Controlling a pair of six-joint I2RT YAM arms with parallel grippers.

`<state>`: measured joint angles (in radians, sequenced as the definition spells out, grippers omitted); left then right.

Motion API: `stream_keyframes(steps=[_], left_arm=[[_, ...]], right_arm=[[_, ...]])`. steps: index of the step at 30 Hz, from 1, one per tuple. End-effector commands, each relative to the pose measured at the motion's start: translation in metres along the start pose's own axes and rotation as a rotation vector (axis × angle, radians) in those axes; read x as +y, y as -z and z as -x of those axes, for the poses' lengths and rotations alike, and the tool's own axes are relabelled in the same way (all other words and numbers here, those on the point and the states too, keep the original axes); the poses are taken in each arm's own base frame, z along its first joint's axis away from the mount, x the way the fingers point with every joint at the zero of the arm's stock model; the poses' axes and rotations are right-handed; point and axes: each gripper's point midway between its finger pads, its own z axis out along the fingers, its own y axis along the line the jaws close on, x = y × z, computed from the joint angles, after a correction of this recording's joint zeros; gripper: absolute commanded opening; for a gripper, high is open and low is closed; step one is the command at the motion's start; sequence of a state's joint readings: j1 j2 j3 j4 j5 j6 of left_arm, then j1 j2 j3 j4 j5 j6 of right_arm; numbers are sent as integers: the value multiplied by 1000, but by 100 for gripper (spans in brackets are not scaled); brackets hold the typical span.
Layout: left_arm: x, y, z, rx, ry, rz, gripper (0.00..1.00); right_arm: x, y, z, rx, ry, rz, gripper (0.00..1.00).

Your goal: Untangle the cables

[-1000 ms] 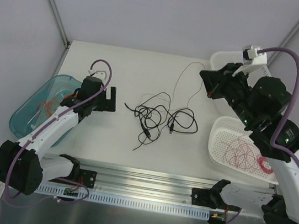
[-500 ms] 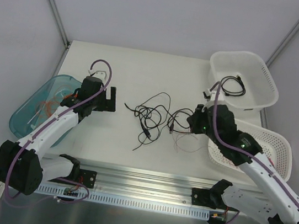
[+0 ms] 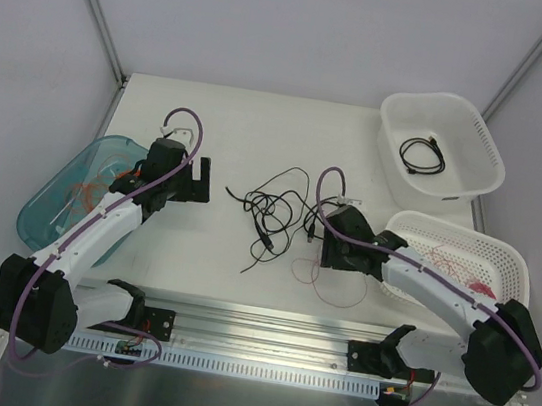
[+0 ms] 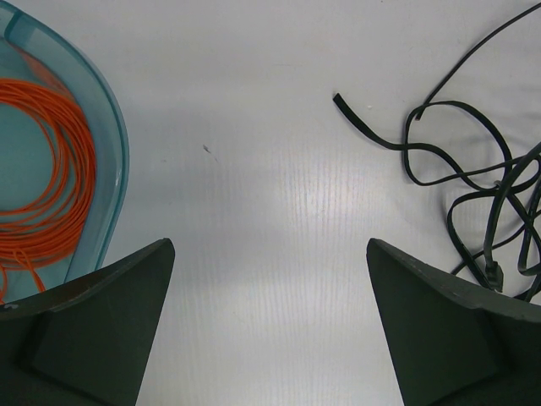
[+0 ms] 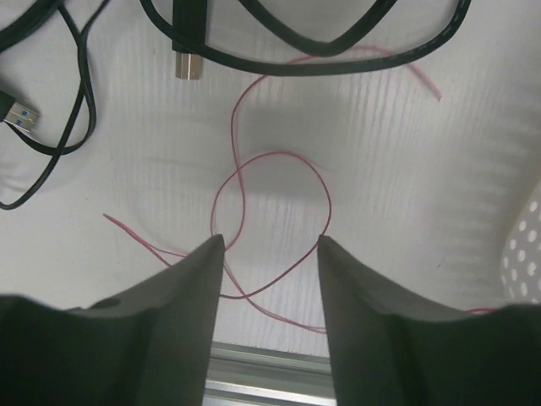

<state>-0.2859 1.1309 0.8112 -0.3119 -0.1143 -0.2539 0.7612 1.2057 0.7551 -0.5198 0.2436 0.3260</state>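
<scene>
The cables point(image 3: 280, 209) lie in a loose black tangle at mid-table, with USB plugs point(image 5: 188, 66) showing in the right wrist view. A thin red wire point(image 3: 329, 280) loops on the table in front of the tangle and trails towards the right basket. My right gripper point(image 3: 330, 260) is low over it and open, the red wire's loop point(image 5: 272, 165) just ahead of its fingertips point(image 5: 213, 247), nothing held. Left of the tangle, my left gripper point(image 3: 199, 181) stands wide open over bare table point(image 4: 269, 245), black cable ends point(image 4: 439, 161) to its right.
A teal tub point(image 3: 49, 202) at the left holds a wound orange coil point(image 4: 51, 169). A white basket point(image 3: 493, 143) at the back right contains a black cable point(image 3: 424, 156). A perforated white basket point(image 3: 507, 251) at the right holds red wire point(image 3: 448, 270). A metal rail point(image 3: 264, 323) runs along the front.
The right arm swung down from the back right to the table in front of the tangle, and its jaws opened. The red wire now lies on the table. The left arm stayed still.
</scene>
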Motion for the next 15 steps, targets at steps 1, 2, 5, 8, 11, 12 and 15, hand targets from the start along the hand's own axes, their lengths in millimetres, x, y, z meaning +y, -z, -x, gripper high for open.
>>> stream_keyframes(steps=[1, 2, 5, 8, 11, 12, 15], left_arm=[[3, 4, 17, -48, 11, 13, 99], [3, 5, 17, -51, 10, 12, 99], [3, 5, 18, -54, 12, 12, 99], [2, 5, 19, -56, 11, 6, 99], [2, 6, 20, -57, 12, 5, 99], [1, 6, 19, -55, 12, 4, 99], [2, 7, 20, -60, 12, 5, 99]], right_arm=[[19, -7, 12, -3, -90, 32, 54], [21, -9, 14, -4, -96, 34, 56], [25, -16, 14, 10, -114, 28, 60], [24, -24, 11, 30, -117, 7, 61], [28, -29, 9, 52, -116, 11, 61], [29, -33, 6, 66, -110, 5, 61], [28, -38, 1, 88, -90, -11, 61]])
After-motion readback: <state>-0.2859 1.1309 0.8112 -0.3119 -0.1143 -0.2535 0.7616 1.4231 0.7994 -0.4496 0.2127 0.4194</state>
